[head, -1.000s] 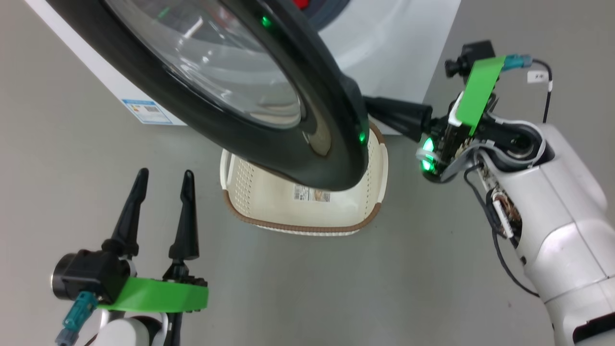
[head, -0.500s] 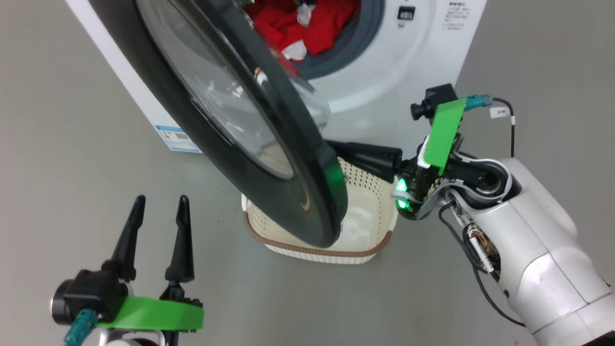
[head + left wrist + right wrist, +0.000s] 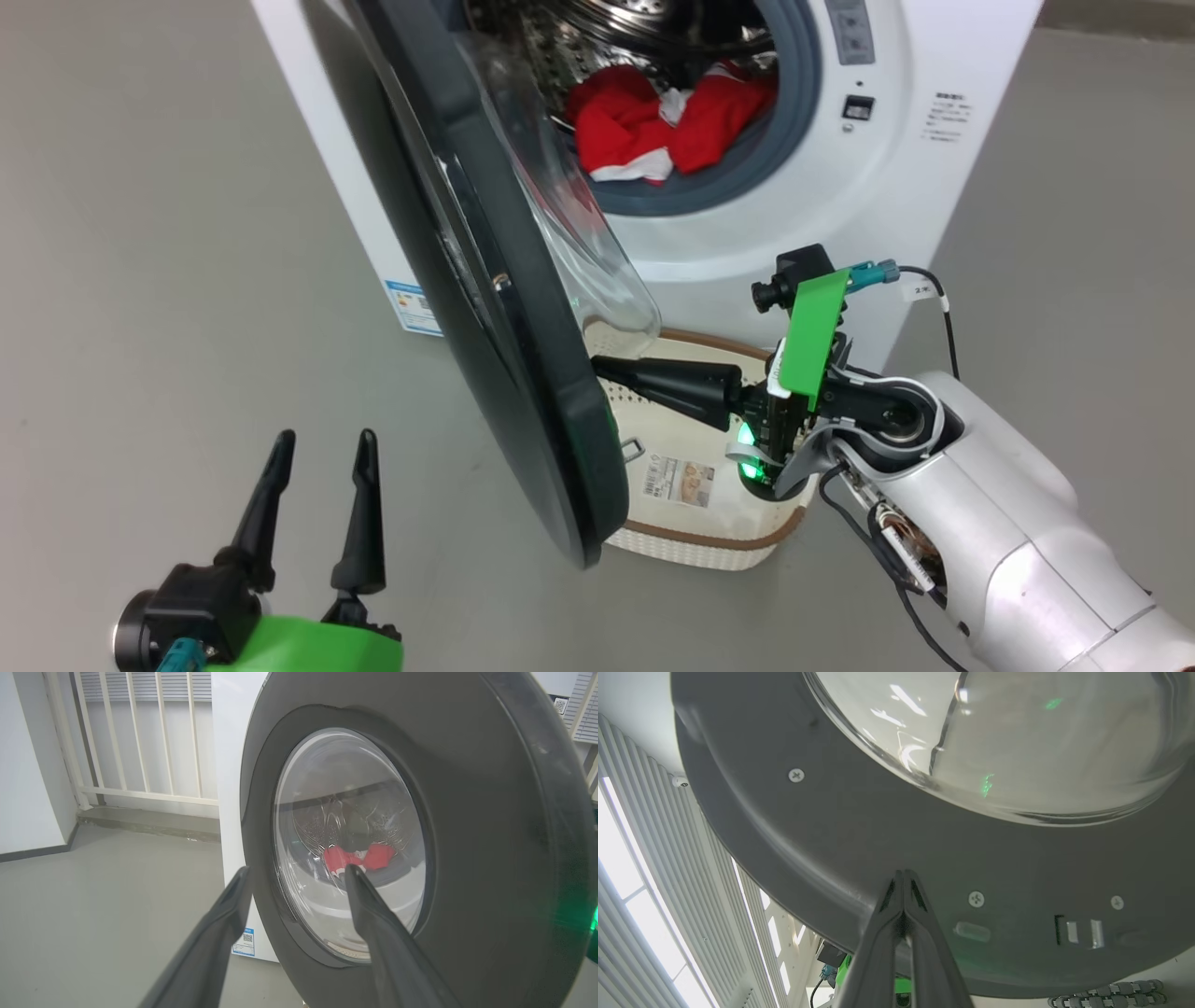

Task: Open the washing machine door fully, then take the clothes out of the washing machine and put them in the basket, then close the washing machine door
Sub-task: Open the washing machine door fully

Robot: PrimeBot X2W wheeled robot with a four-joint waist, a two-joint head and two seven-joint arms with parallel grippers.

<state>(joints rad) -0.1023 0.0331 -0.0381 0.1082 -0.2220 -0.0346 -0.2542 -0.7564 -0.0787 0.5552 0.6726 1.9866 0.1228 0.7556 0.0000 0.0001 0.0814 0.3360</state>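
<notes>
Your right gripper is pinched shut, empty, tips on the inner face of the big round black-rimmed glass door. The door stands edge-on just to its left. Your left gripper, spread wide, sits beyond the outer face.

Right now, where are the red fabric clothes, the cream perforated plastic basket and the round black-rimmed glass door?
Red fabric clothes (image 3: 644, 131): head view, on the left red bundle.
Cream perforated plastic basket (image 3: 691, 556): head view, on its near wall.
Round black-rimmed glass door (image 3: 490, 812): left wrist view, on the outer black rim.
</notes>
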